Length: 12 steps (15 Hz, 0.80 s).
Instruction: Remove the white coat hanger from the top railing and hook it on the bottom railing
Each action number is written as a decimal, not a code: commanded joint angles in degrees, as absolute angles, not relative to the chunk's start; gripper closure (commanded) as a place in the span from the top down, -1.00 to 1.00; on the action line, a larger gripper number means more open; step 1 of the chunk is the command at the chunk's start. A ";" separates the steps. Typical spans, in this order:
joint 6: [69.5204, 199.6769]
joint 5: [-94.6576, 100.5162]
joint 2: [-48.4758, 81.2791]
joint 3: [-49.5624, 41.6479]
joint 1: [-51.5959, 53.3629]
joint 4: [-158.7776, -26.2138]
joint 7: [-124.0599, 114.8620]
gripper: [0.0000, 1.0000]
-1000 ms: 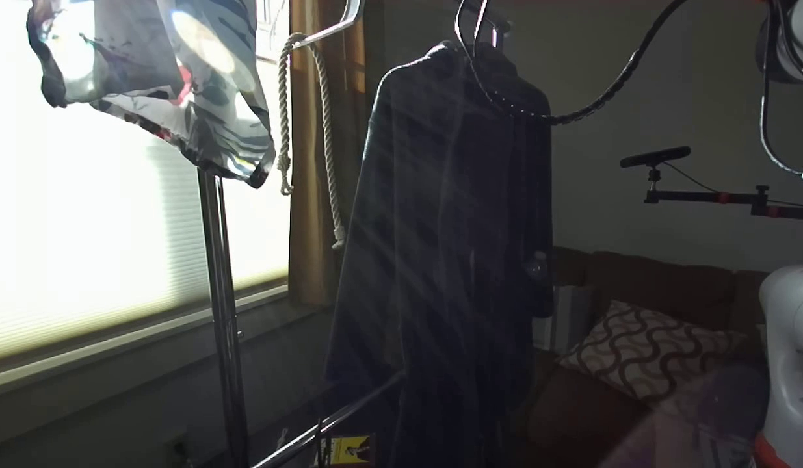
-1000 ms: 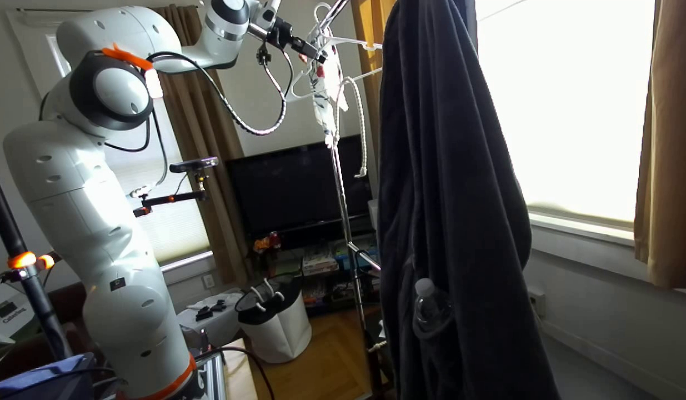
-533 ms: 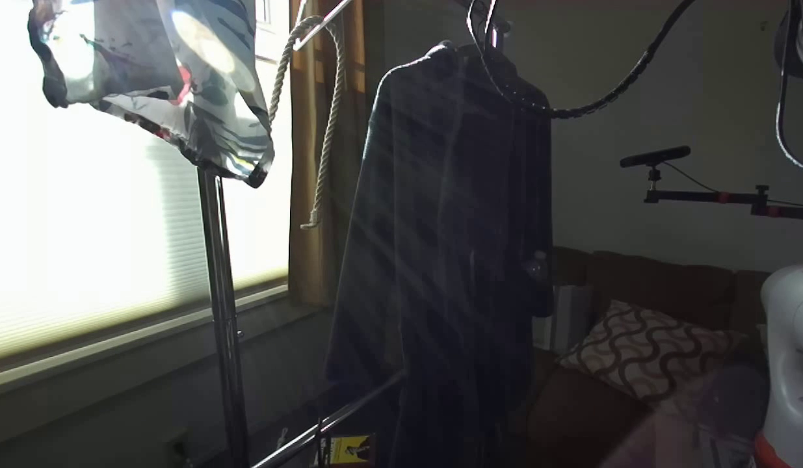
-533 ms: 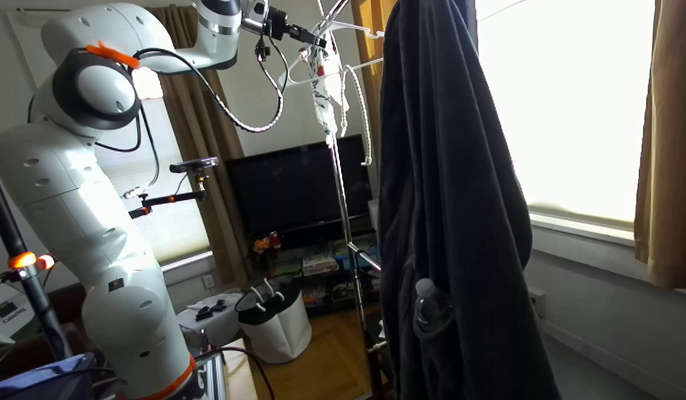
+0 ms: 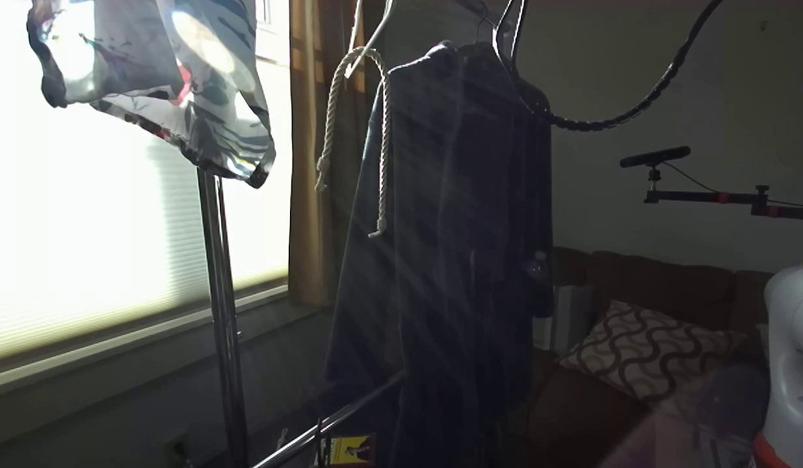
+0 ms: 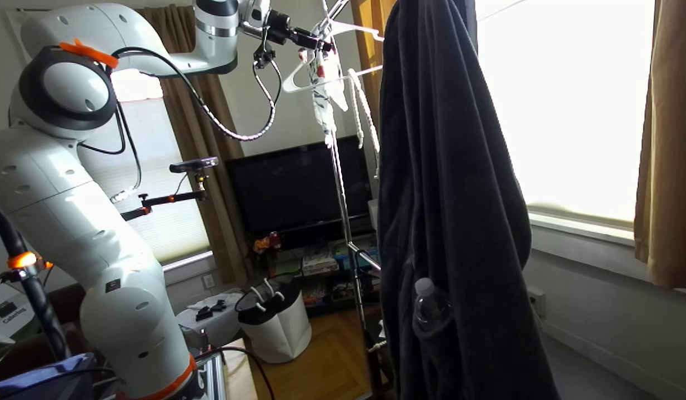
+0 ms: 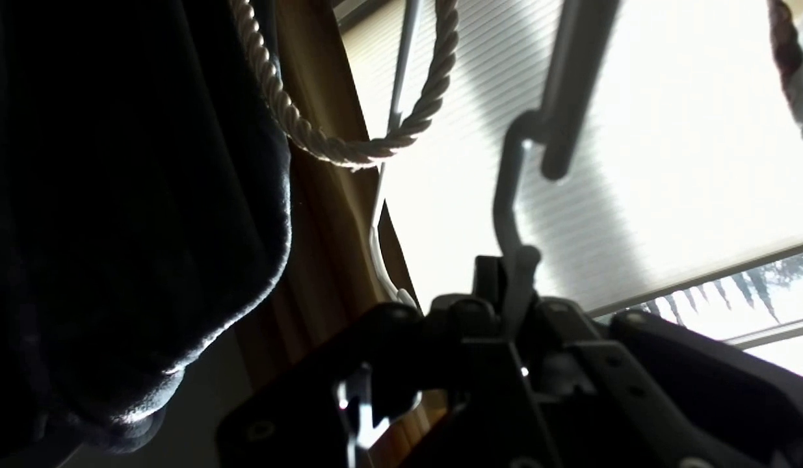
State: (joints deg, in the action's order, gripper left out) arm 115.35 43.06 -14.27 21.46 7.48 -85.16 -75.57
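Observation:
The white coat hanger point(image 6: 298, 88) hangs tilted from my gripper point(image 6: 327, 46), beside the upper part of the rack. In the wrist view my gripper point(image 7: 510, 287) is closed around a part of the hanger point(image 7: 575, 78). A rope is draped over the hanger's lower bar; the rope point(image 5: 383, 130) also shows in the wrist view point(image 7: 349, 151). In an exterior view only one end of the hanger point(image 5: 379, 29) shows at the top. The top railing point(image 6: 337, 10) is partly in view behind the gripper. The bottom railing point(image 5: 329, 422) runs low, partly behind the coat.
A dark coat point(image 5: 453, 227) hangs near the hanger and covers much of an exterior view point(image 6: 454, 194). A patterned garment point(image 5: 212, 117) hangs by the rack post point(image 5: 220, 292). A window point(image 5: 82, 227), curtain point(image 5: 310, 162) and sofa point(image 5: 603, 403) stand around.
The hanger and rope have moved away from the patterned garment toward the dark coat, and the rope has swung. The arm's elbow has drawn back; the gripper stays on the hanger.

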 commanded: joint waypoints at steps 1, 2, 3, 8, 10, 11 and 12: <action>115.41 44.52 -14.16 21.88 7.25 -84.81 -77.17 -0.97; 115.61 44.99 -14.21 21.96 7.20 -84.88 -77.54 -0.97; 115.89 45.99 -14.28 22.16 7.10 -84.90 -78.09 -0.97; 115.23 50.39 -14.83 22.94 7.61 -85.19 -80.47 -0.97; 114.88 51.10 -15.64 23.00 7.84 -86.19 -81.17 -0.97; 114.54 51.27 -16.03 23.04 7.95 -86.63 -81.44 -0.97; 114.21 51.56 -16.48 23.15 7.97 -87.11 -81.84 -0.97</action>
